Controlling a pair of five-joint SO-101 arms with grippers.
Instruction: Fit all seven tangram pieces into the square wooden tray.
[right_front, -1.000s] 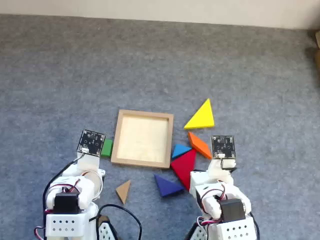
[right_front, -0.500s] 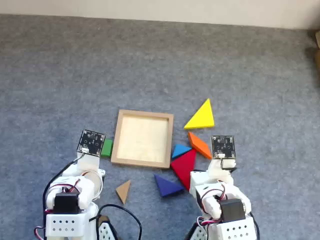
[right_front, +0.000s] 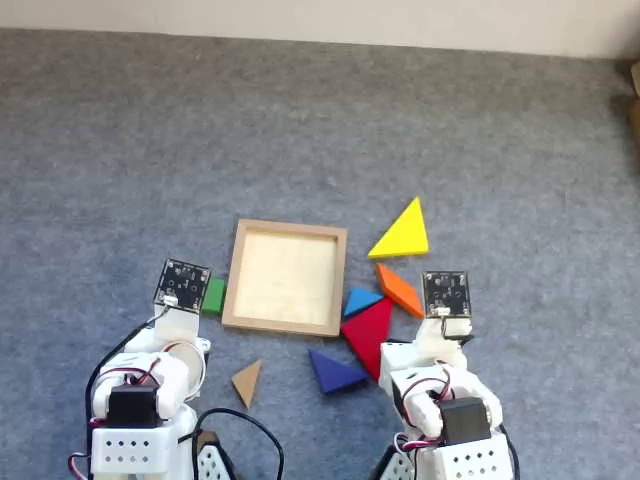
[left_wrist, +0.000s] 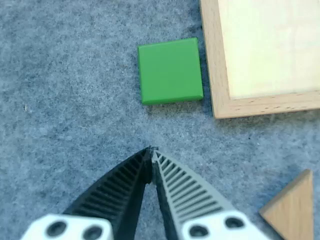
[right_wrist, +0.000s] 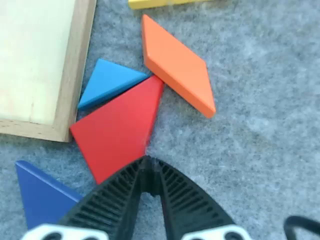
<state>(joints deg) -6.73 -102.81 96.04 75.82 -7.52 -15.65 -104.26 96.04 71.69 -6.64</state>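
Seven pieces all lie outside the empty wooden tray (right_front: 286, 228), and both the left gripper (left_wrist: 151, 150) and the right gripper (right_wrist: 148, 161) have their fingers pressed together, holding nothing. My worry is the cluster under the right arm: the red triangle (right_wrist: 120, 127) touches the light blue triangle (right_wrist: 107, 80) and the orange parallelogram (right_wrist: 177, 62), so lifting one could drag its neighbours. The green square (left_wrist: 170, 70) lies just beside the tray's wall, where a finger might catch the rim.

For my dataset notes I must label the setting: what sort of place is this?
Probably a robotics lab or workroom bench: a left arm and a right arm side by side on a grey felt-like cover, with a square wooden tray and coloured tangram pieces beside it.
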